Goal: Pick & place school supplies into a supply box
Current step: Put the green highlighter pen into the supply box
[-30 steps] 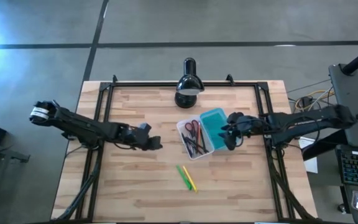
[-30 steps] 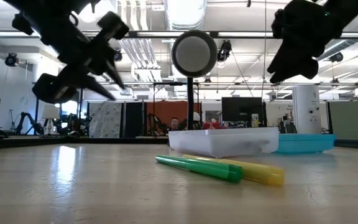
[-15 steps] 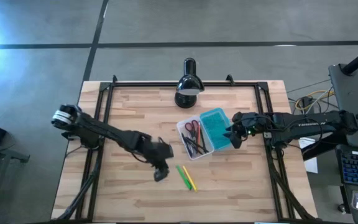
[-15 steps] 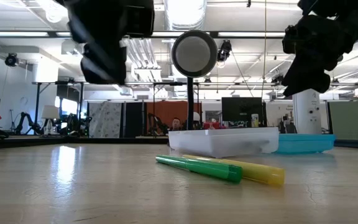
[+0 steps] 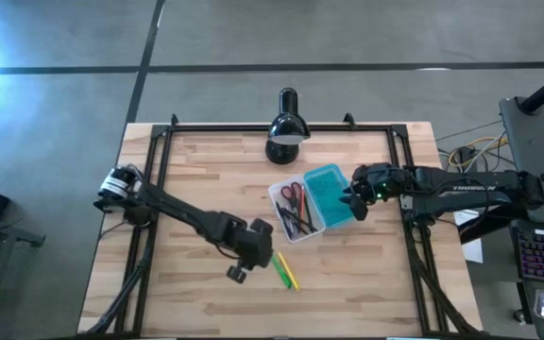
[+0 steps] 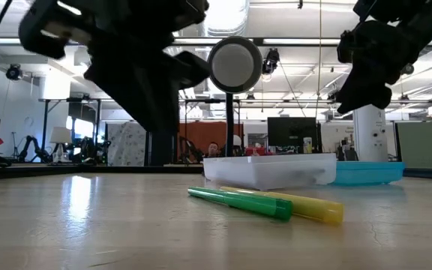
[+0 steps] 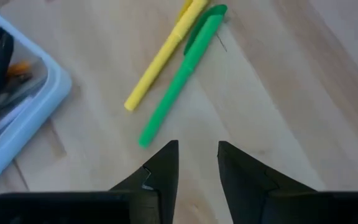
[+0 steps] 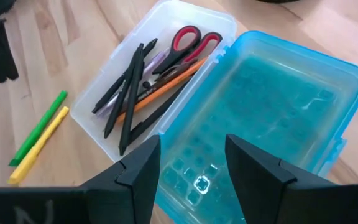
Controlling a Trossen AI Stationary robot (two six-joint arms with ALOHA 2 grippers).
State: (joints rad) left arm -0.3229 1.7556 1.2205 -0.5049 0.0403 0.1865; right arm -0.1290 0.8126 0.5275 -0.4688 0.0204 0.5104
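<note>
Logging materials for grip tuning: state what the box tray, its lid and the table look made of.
Tray: clear glossy plastic, probably; the pens inside show through its wall. Lid: translucent teal plastic with a moulded ribbed grid. Table: pale wood, seemingly butcher-block; joined planks with visible grain.

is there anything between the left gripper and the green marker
No. In the left wrist view, only bare wood separates the left gripper from the green marker; the yellow marker lies beside the green one, not between.

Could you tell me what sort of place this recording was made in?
Probably a robotics lab or workshop. The low view shows an open room with ceiling ducts and monitors; the high view shows a framed wooden table on concrete floor, with cables alongside.
</note>
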